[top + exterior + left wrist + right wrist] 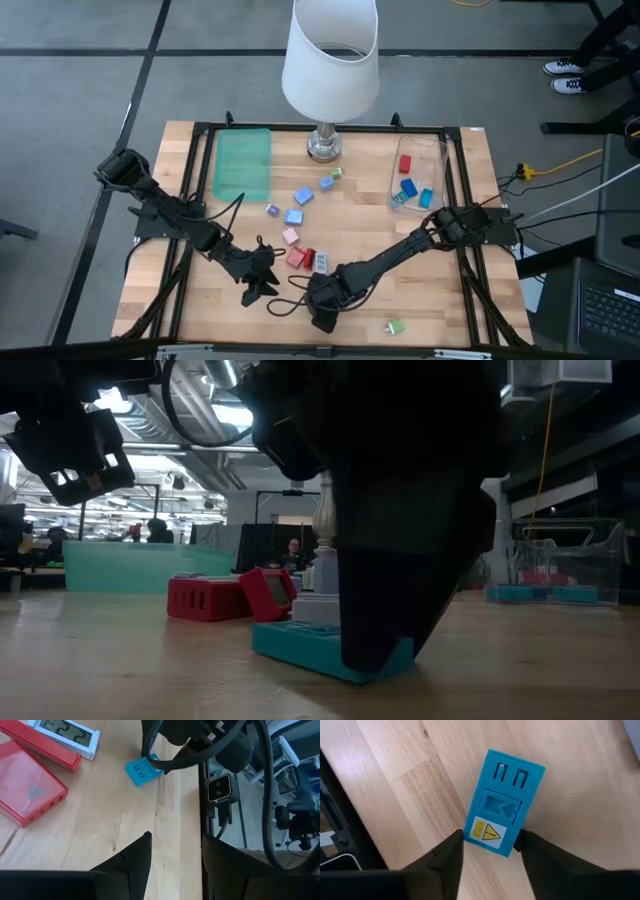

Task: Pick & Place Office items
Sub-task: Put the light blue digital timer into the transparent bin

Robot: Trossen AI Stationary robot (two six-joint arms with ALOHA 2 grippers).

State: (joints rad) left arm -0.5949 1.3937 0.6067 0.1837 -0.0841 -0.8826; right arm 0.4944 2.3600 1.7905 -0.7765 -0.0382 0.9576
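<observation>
Office items are lying scattered across your bench [440, 310]: a blue block [504, 801] is sitting flat on the wood at the near edge, and your right gripper [490, 851] is reaching down over it with its fingers [451, 855] spread apart, one on each side of the block's near end. From the right wrist view you cannot tell whether they are touching it. In the low view the same block [300, 642] is resting under the dark mass of that gripper. Just behind it, red pieces [299, 258] and a small white-faced display piece [321, 263] are lying together. More blue and pink pieces [293, 216] are sitting mid-bench near the lamp [329, 60], a green one [396, 327] is lying alone near the front, and red and blue ones are sitting inside the clear bin [437, 155]. Your left gripper [175, 855] is hovering just left of the red pieces, fingers apart and holding nothing. A green tray [244, 163] is lying at the far left.
</observation>
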